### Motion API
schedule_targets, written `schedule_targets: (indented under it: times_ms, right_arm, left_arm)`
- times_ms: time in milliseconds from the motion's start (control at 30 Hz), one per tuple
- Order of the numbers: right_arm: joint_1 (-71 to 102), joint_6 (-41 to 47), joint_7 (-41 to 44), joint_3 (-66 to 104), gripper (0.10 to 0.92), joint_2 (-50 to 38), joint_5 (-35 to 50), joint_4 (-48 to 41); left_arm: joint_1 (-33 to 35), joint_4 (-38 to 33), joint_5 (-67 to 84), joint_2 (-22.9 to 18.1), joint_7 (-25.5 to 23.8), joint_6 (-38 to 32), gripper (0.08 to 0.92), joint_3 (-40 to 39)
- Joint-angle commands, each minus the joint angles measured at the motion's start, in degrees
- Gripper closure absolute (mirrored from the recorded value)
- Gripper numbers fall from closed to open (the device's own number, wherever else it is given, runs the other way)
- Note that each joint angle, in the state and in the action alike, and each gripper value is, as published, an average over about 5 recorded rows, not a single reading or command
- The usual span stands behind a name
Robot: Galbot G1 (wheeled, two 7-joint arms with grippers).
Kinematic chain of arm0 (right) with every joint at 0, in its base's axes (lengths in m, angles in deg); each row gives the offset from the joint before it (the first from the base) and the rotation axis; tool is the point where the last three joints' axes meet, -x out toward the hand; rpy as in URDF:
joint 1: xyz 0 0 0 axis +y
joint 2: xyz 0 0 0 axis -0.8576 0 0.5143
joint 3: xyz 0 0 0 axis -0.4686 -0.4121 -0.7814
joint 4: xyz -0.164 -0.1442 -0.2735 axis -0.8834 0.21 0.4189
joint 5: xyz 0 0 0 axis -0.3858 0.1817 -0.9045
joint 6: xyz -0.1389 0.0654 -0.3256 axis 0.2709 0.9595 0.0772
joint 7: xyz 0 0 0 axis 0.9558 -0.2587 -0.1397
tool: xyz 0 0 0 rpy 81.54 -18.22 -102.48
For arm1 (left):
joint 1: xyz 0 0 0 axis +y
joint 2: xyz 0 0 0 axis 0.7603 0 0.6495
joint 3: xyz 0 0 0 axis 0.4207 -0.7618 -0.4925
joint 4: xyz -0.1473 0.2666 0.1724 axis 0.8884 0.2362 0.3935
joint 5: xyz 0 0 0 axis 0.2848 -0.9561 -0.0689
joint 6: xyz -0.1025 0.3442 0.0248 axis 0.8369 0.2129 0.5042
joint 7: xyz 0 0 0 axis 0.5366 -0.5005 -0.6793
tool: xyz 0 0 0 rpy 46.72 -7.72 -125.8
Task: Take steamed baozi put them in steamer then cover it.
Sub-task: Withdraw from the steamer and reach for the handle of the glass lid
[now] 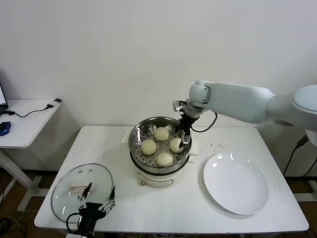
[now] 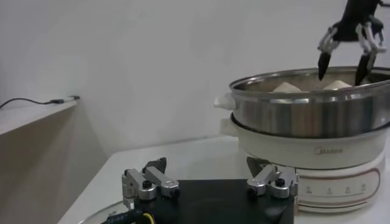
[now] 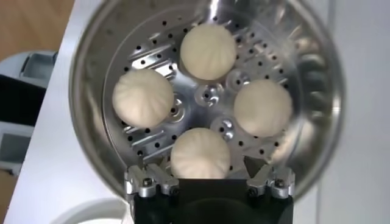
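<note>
All four baozi sit in the steamer; right gripper hovers centre-frame, jaws wide, empty. Next: left gripper, jaws wide, lower left, grasps the glass lid.

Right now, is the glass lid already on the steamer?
No, the cover lies on the table beside the open steamer.
</note>
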Motion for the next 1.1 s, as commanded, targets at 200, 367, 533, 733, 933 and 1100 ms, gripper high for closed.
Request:
schedule_targets:
  times_ms: [200,367,533,733,933,1100]
  right_arm:
    - [2.31,-17.18,-16.01,13.49,0.203,-19.54,10.4,8.33]
    - [14.83,-20.41,-25.37,27.53,0.203,-27.99,10.42,14.05]
    - [30.29,-22.04,-33.3,42.39,0.203,-34.08,9.33,19.4]
    - [50.62,-23.22,-40.0,63.7,0.203,-37.52,7.35,25.45]
    - [70.3,-24.32,-43.56,83.96,0.203,-36.12,1.48,29.73]
    - [86.23,-21.28,-44.87,101.24,0.203,-31.07,-3.08,33.97]
  left_arm:
    - [0.57,-1.29,-1.09,-0.59,0.17,0.02,0.177,1.31]
    - [0.89,-2.05,-1.32,-0.83,0.26,0.03,0.177,2.27]
    - [1.0,-2.85,-2.76,-1.32,0.29,-0.09,0.177,2.42]
    - [0.85,-4.05,-5.52,-1.87,-0.27,0.18,0.177,2.41]
    - [1.26,-5.48,-11.03,-1.88,-1.13,0.65,0.177,2.87]
    - [0.81,-5.14,-18.38,-1.89,-0.56,-0.56,0.177,4.46]
